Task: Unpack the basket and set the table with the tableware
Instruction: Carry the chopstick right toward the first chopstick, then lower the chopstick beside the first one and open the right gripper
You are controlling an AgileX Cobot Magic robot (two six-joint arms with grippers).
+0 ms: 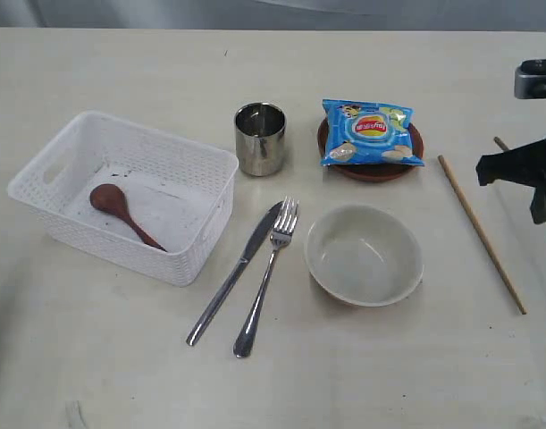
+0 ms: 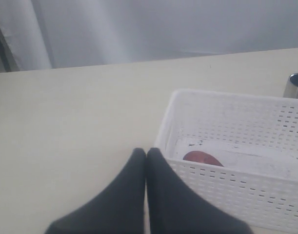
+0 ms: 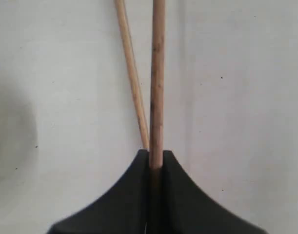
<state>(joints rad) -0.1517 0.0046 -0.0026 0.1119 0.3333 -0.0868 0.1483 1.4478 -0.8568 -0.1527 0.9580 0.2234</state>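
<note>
We pinch one thin wooden chopstick (image 3: 157,73) in the right gripper (image 3: 156,158), likely to pair it with the second chopstick (image 3: 131,73) lying on the pale beige table (image 3: 236,97). Our left gripper (image 2: 146,155), closed and empty, hangs near the white perforated basket (image 2: 236,122).

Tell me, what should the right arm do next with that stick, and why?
Probably lower the held chopstick and lay it beside the other chopstick on the table. The right gripper is shut on it, and its mate already lies flat there.
</note>
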